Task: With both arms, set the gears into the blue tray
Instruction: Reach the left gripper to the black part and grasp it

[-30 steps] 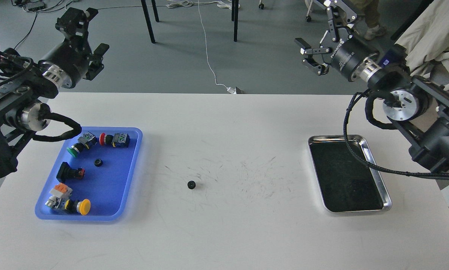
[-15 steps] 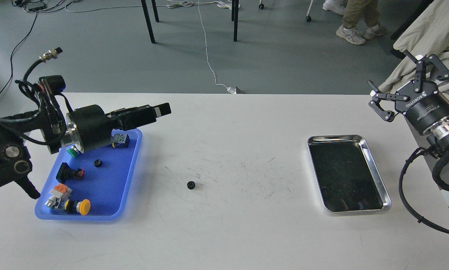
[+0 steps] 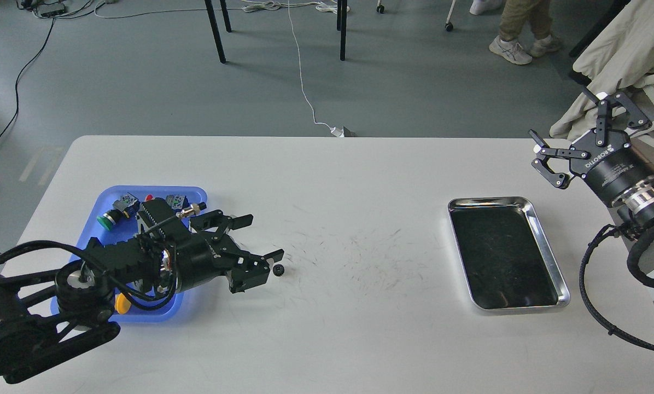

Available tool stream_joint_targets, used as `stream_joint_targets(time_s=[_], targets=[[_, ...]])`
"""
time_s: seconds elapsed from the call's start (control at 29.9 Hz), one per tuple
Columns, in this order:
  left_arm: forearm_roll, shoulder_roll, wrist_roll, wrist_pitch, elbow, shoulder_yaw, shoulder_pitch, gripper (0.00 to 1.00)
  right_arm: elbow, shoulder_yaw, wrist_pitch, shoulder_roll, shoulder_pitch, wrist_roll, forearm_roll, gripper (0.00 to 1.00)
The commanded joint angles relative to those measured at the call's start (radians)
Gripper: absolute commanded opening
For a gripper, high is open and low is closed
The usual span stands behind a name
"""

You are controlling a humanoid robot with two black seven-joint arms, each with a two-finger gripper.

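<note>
A tiny black gear (image 3: 278,269) lies on the white table, left of centre. My left gripper (image 3: 261,237) is low over the table, open, its fingertips just left of that gear, one finger reaching above it. The blue tray (image 3: 194,195) sits at the left, mostly covered by my left arm; push-button switches (image 3: 120,206) show at its far end. A second gear is hidden. My right gripper (image 3: 570,127) is open in the air beyond the table's right edge, holding nothing.
A shiny steel tray (image 3: 546,241) with a dark inside stands at the right of the table. Chair legs, cables and a person's feet are on the floor behind the table. A beige cloth hangs at the far right.
My left arm has swung down from above the blue tray to table level, bringing its open gripper next to the loose gear. The right gripper dropped and shifted right.
</note>
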Motion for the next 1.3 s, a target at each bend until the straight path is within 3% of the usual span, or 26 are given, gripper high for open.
stream_joint_targets(time_s=[0.0,0.27,0.53,0.8,0.9,1.0,1.14,1.27], targets=[[0.067,-0.058,0.003,0.017,0.064,-0.016,0.057,0.97,0.000,0.000,0.000,0.003,-0.010,0.001,0.000,0.97],[0.067,-0.144,0.027,0.040,0.153,-0.024,0.089,0.93,0.000,0.004,0.000,0.002,-0.027,0.001,0.000,0.97],[0.067,-0.207,0.026,0.056,0.225,-0.024,0.102,0.75,-0.009,0.004,0.000,0.002,-0.027,0.005,-0.002,0.97],[0.067,-0.207,0.020,0.056,0.228,-0.024,0.129,0.45,-0.015,0.001,0.000,0.005,-0.028,0.009,-0.002,0.97],[0.067,-0.206,0.018,0.056,0.228,-0.025,0.140,0.18,-0.016,0.000,0.000,0.006,-0.028,0.009,-0.002,0.97],[0.067,-0.199,0.018,0.056,0.227,-0.031,0.151,0.08,-0.016,0.000,0.000,0.008,-0.028,0.009,-0.002,0.97],[0.067,-0.141,0.017,0.060,0.196,-0.056,0.149,0.07,-0.016,0.000,0.000,0.013,-0.027,0.009,-0.002,0.97],[0.067,-0.011,0.014,0.060,0.052,-0.123,0.123,0.07,-0.015,0.001,0.000,0.013,-0.021,0.008,-0.002,0.97]])
